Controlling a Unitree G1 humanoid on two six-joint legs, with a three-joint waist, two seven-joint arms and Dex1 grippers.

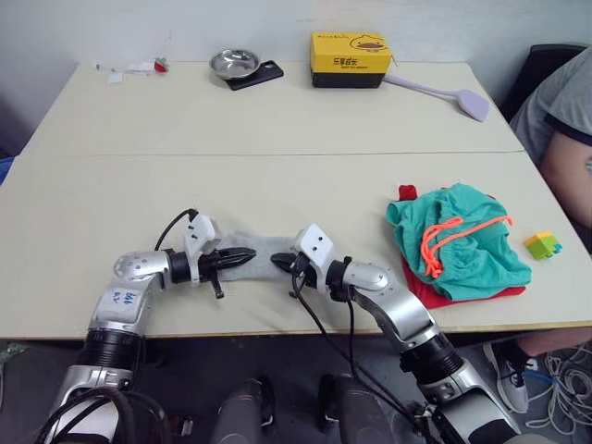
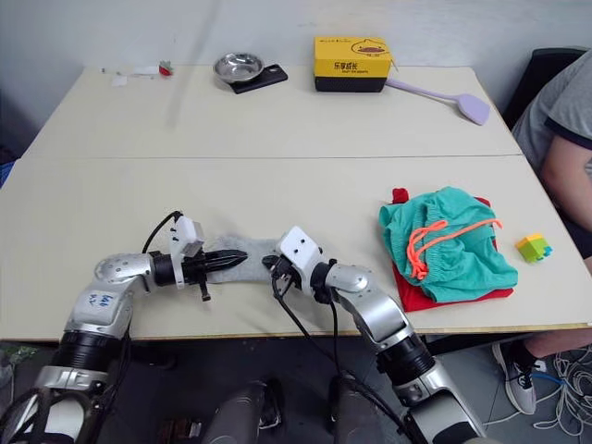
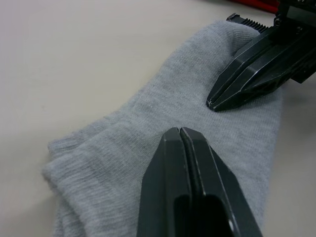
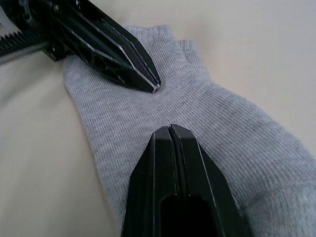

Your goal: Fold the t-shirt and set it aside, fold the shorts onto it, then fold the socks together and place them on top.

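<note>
Socks (image 1: 264, 248) flat between closed fingers (image 3: 180, 148)

Even, soft light covered the table (image 1: 277, 129); shadows were faint. The steel bowl (image 1: 234, 63) carried small glints. Wrist views blurred the nearest black fingers (image 3: 190, 197).

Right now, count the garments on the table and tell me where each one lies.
3 kinds: the socks lie flat between both end effectors, the shorts sit on the t-shirt at the robot's right. The socks lie stacked, so their number is unclear.
</note>
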